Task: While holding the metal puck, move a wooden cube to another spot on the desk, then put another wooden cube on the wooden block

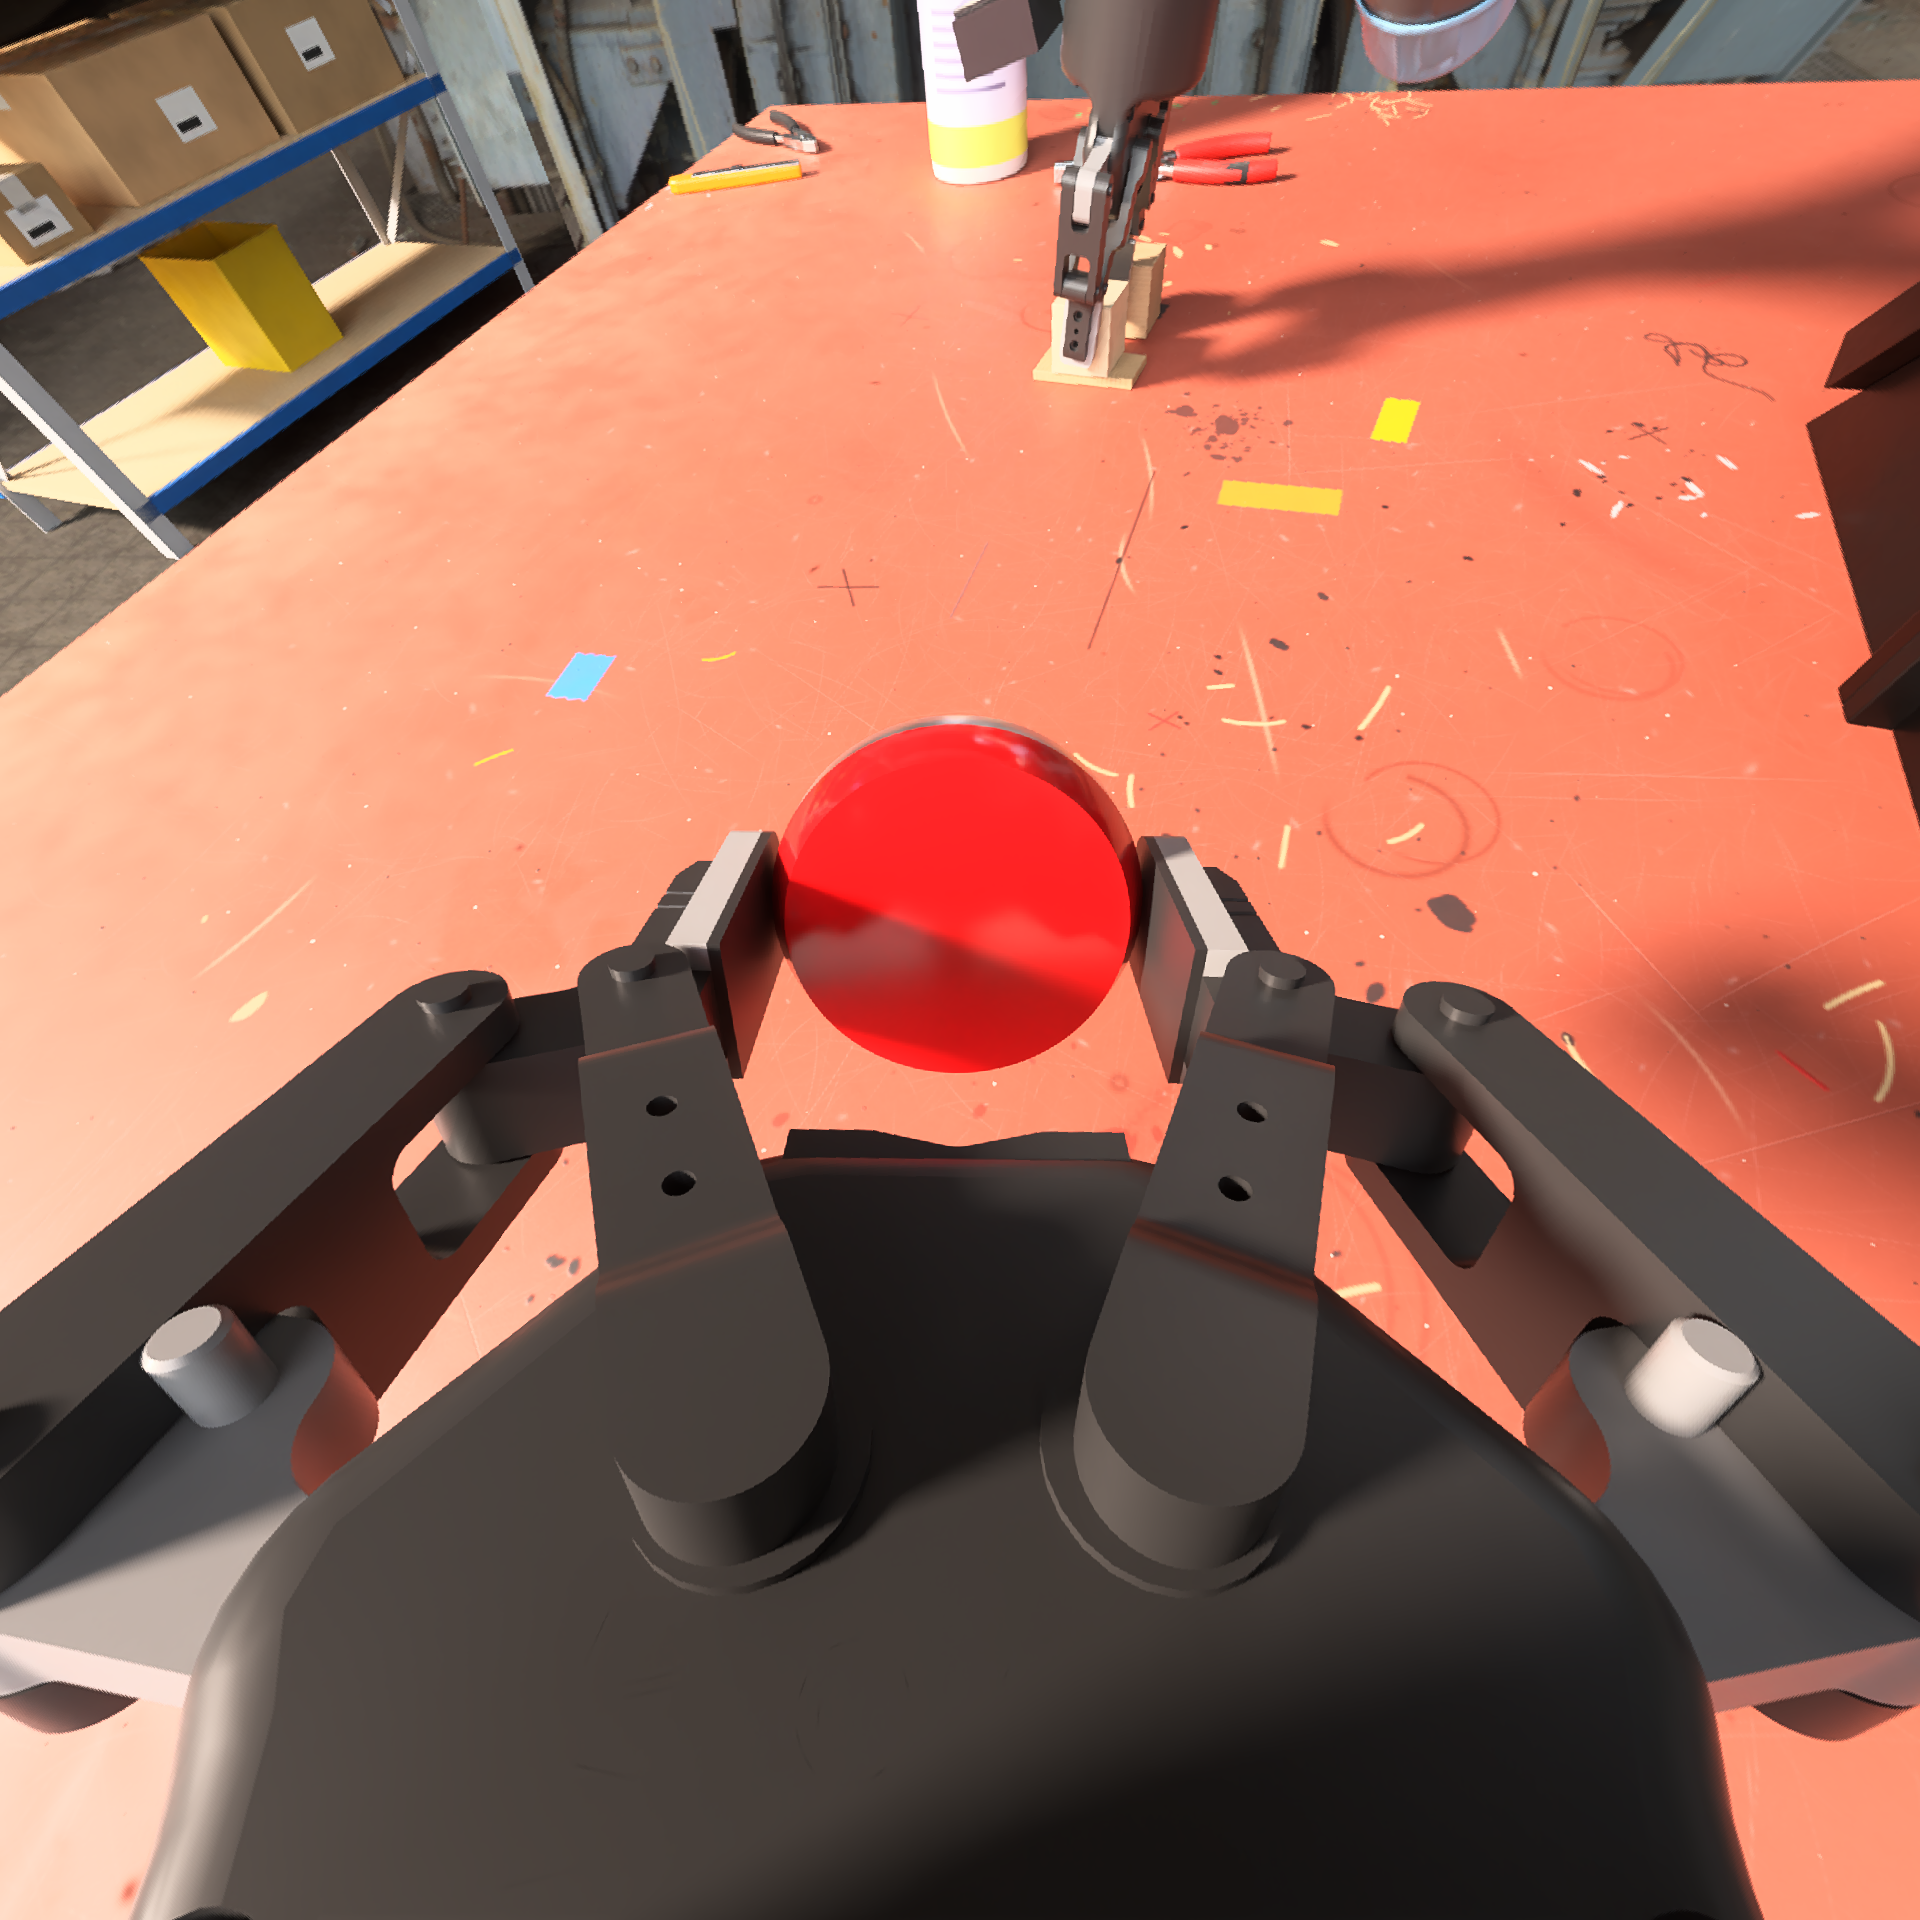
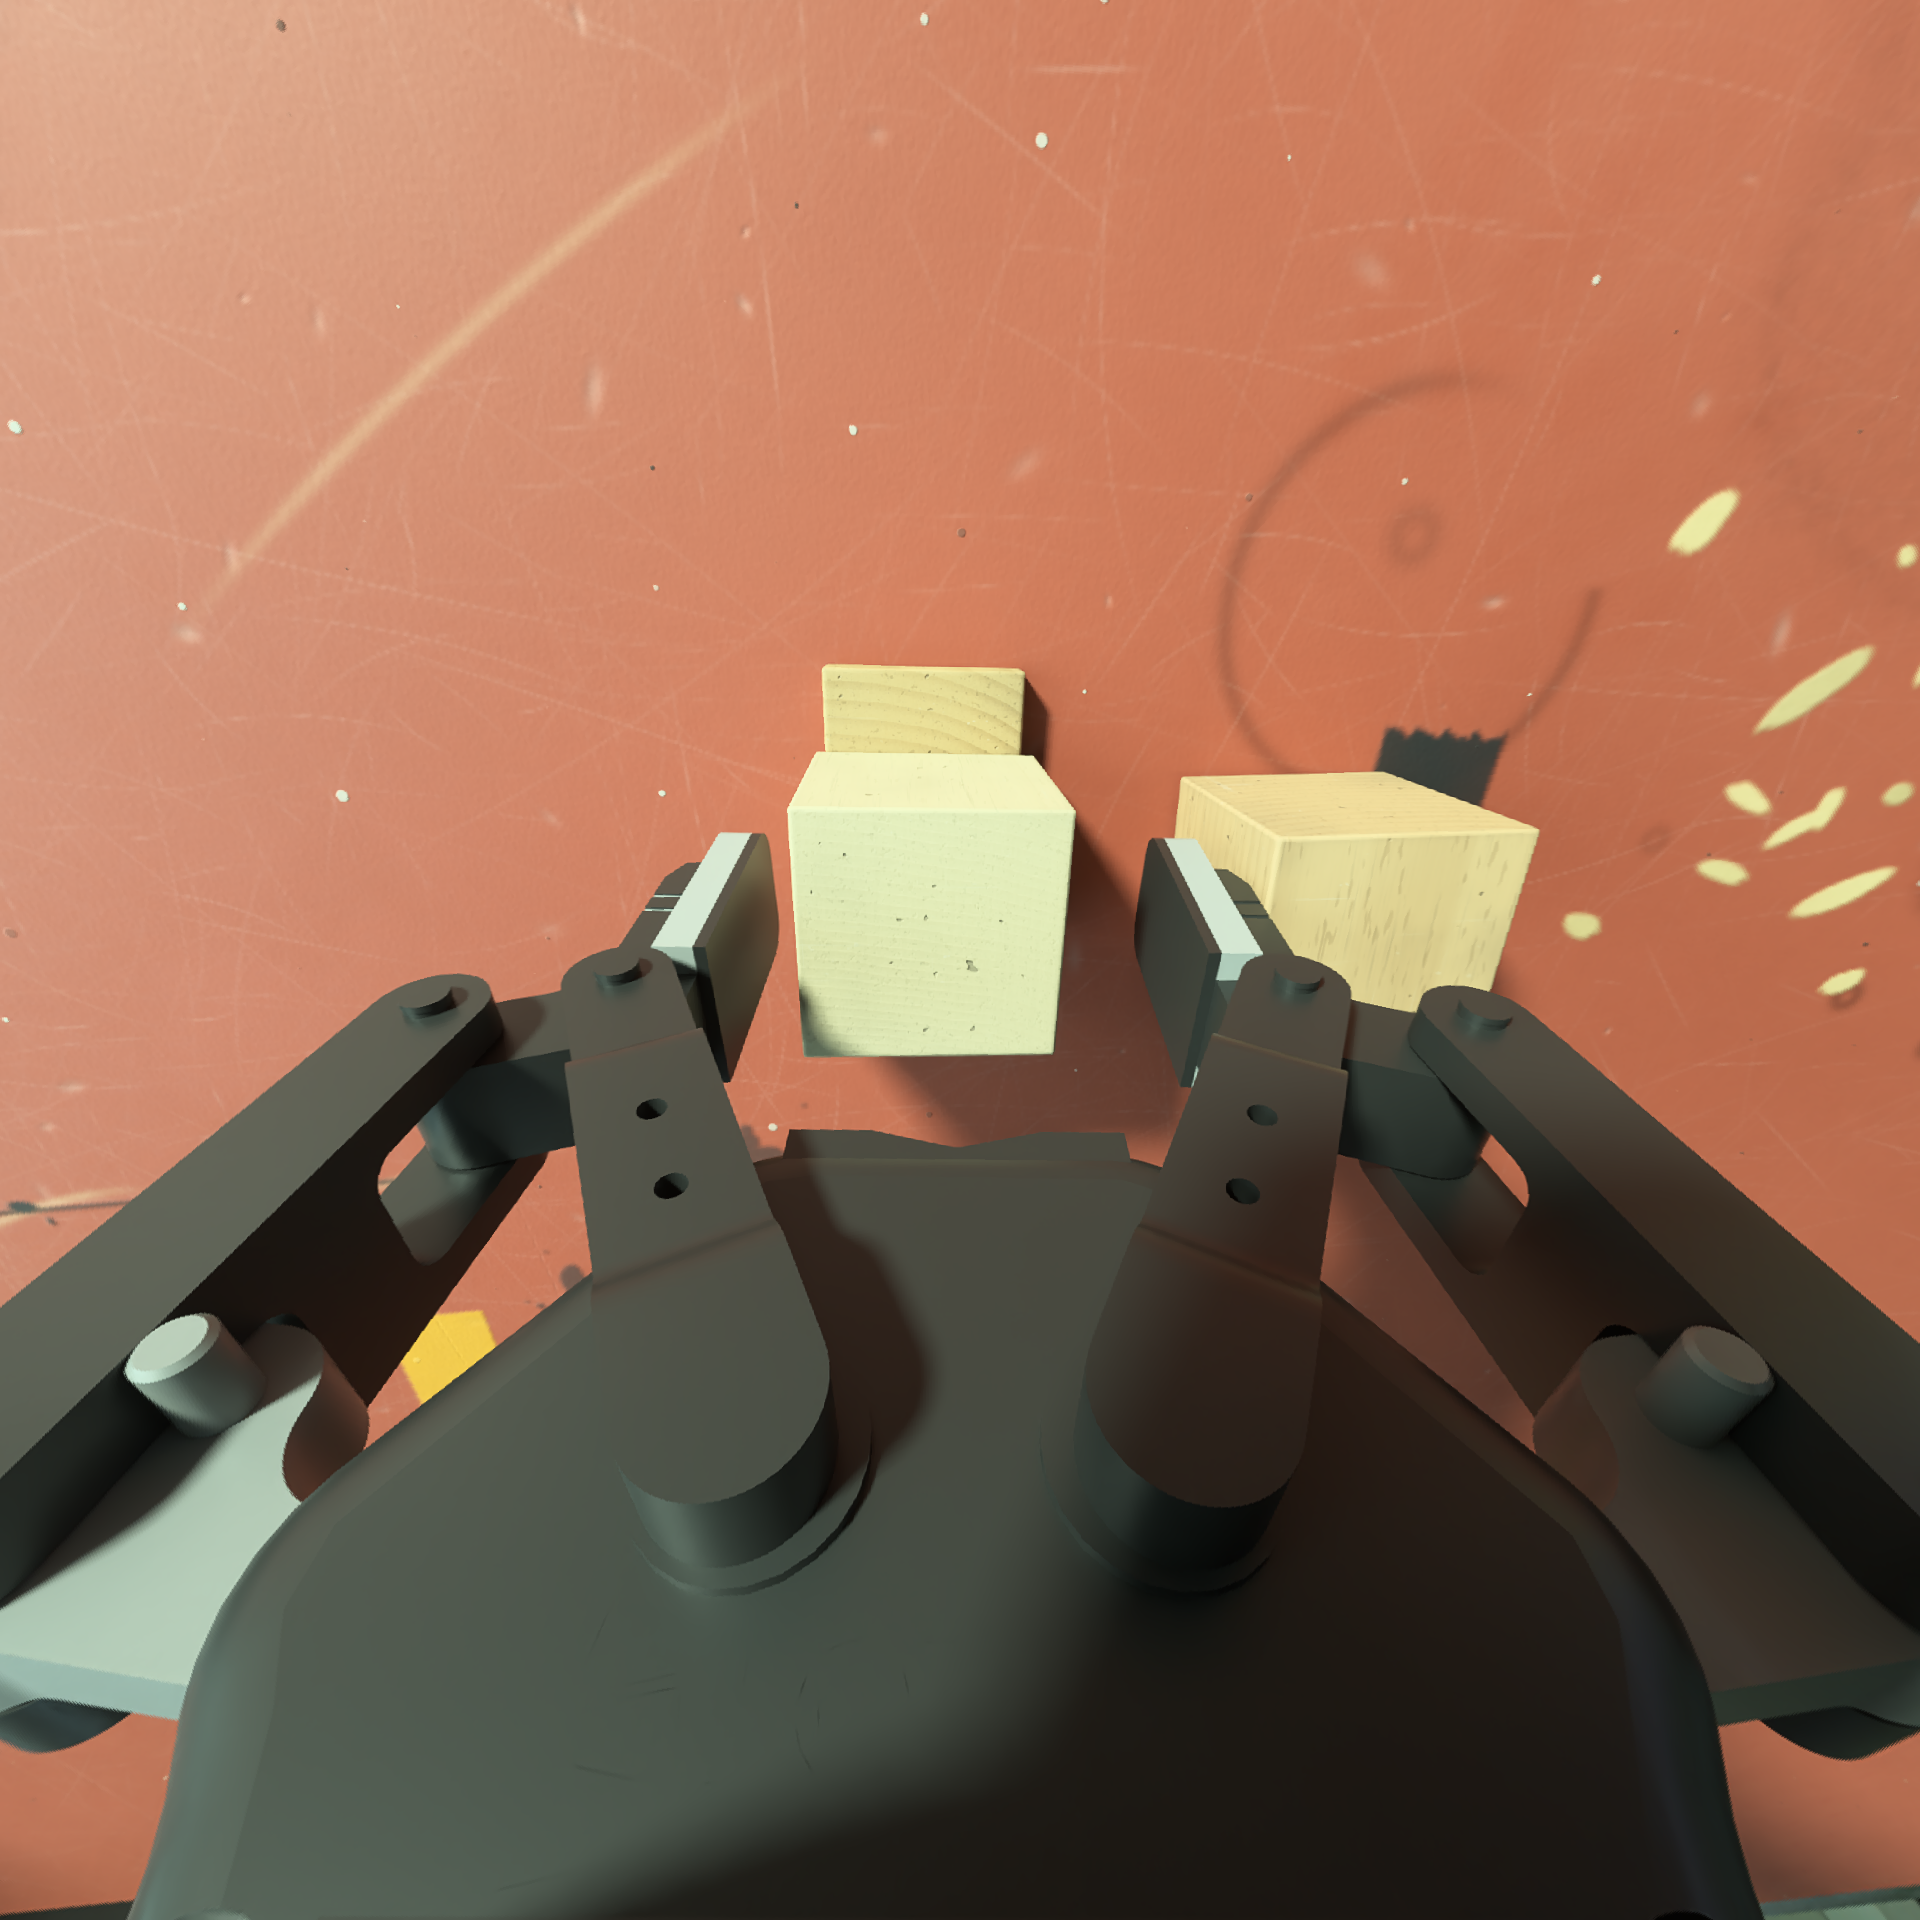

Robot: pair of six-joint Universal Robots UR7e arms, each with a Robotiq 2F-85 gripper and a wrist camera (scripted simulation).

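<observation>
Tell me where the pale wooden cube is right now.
In the right wrist view the pale wooden cube sits on the wooden block, between the open right gripper fingers, with a tan cube to its right.

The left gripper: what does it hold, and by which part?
The left gripper holds the red metal puck by its two opposite side edges.

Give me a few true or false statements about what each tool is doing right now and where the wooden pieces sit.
1. The left tool grips a red puck between its pads. True.
2. The right tool is clamped on the pale cube. False: its jaws are open, gaps either side.
3. A second, tan cube sits outside the right tool's jaws. True.
4. The pale cube stands on a flat wooden block. True.
5. The puck rests on the desk. False: it is held above it.
</observation>
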